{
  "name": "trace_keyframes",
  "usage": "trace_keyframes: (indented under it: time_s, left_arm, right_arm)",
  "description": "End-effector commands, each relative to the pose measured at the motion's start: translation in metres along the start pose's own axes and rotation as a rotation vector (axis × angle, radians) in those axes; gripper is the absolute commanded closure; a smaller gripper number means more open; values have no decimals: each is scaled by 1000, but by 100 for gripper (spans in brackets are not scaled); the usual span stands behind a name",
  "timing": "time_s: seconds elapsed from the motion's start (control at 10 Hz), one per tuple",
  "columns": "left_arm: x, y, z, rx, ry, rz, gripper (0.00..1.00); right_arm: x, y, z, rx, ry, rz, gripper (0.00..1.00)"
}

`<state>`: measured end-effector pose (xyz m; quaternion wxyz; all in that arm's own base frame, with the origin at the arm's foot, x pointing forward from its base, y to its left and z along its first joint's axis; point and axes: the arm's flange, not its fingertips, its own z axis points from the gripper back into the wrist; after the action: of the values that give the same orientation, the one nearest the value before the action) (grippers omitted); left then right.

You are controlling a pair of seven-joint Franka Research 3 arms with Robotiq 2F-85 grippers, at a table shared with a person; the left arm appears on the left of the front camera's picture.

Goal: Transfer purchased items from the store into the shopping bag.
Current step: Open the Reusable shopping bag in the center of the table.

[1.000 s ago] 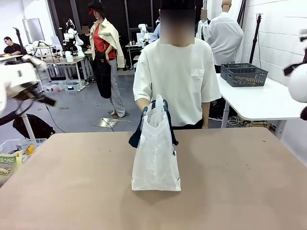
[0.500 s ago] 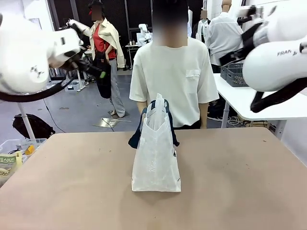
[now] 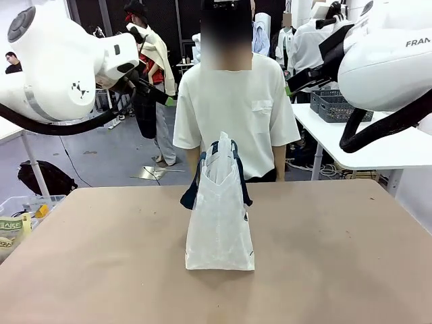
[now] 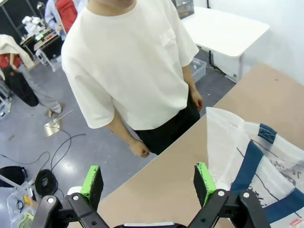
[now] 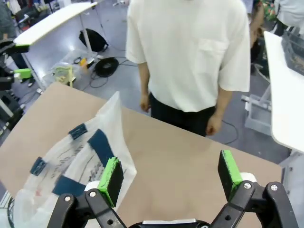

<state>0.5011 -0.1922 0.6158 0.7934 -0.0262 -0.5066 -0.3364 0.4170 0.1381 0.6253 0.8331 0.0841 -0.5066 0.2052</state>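
While both arms are raised above the table [image 3: 337, 270], the items stand as follows.

Item: shopping bag [image 3: 219, 216]. Frosted translucent plastic, navy strap handles [image 3: 192, 192], navy print. It stands upright near the middle of the brown table. Its mouth is open at the top and the handles droop over both sides. What it contains cannot be made out through the plastic.

Item: left gripper [image 4: 148, 183]. Green pads spread wide with nothing between them. It is high over the table's far edge, with the bag below and to one side.

Item: right gripper [image 5: 170, 175]. Pads likewise spread wide and bare. It is over the tabletop, with the bag below and to the other side.

Item: person [image 3: 233, 115]. White short-sleeved shirt, standing at the far edge directly behind the bag, hands [image 4: 141, 149] down at the sides and apart from it.

Item: dark grey basket [image 3: 344, 104]. On a white side table [image 3: 364, 145], well apart to the right.
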Motion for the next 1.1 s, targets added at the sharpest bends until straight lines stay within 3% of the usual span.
trace_keyframes:
  time_s: [0.0, 0.1, 0.3, 0.6, 1.0]
  left_arm:
    - [5, -9, -5, -14, 0, -10, 0]
    - [8, -22, -7, -30, -8, -25, 0]
    - [26, -54, -29, -91, 68, -61, 0]
    - [50, -100, -57, -162, 169, -132, 0]
    - [51, -130, -83, -220, 251, -161, 0]
  right_arm:
    - [2, 9, 3, 24, 1, 5, 0]
    - [8, 18, -3, 31, 26, -2, 0]
    - [11, 58, -12, 86, 97, 17, 0]
    - [5, 104, -36, 54, 183, 119, 0]
    - [-9, 153, -60, 73, 296, 122, 0]
